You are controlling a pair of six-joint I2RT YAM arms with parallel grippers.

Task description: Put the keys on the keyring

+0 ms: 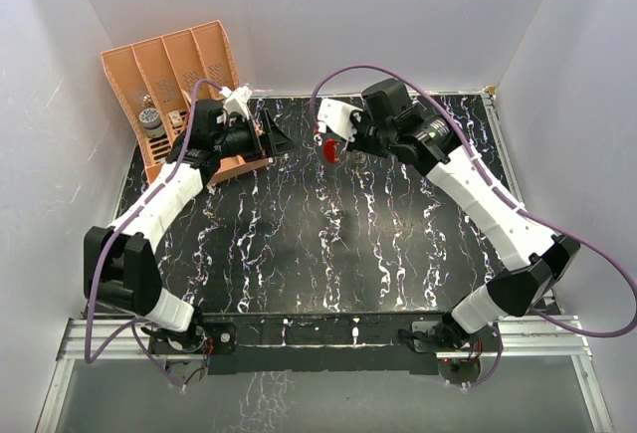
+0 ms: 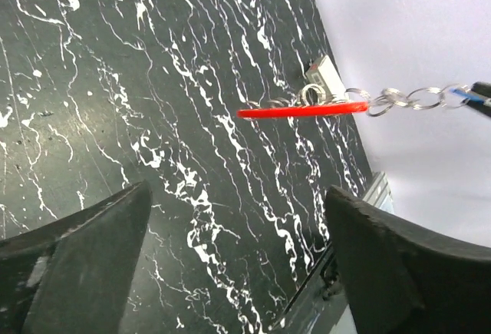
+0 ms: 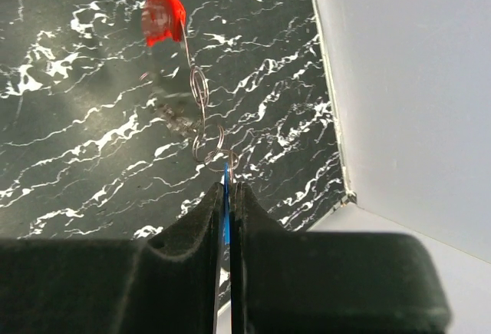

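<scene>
One key (image 3: pixel 225 203), seen only as a thin blue sliver, is pinched between the closed fingers of the right gripper (image 3: pixel 228 186) at lower centre of the right wrist view. From it a short chain of silver rings (image 3: pixel 201 111) is strung toward the upper left of that frame, where the keyring (image 3: pixel 163 18) is shown as a red curved shape over the black marbled table (image 1: pixel 328 254). The keyring does not touch the table.

In the left wrist view the same string is seen from the side: the keyring appears edge-on as a thin red bar at centre, the rings run to its right, and the blue key is met by a dark fingertip at the right edge. The fingers of the left gripper (image 2: pixel 238 192) are spread wide at the lower corners with nothing between them.

Only the top view places both arms: the red keyring is seen at upper centre just beside the right gripper, and the left gripper lies to its left, near an orange divided rack (image 1: pixel 169 65) in the upper left corner.
</scene>
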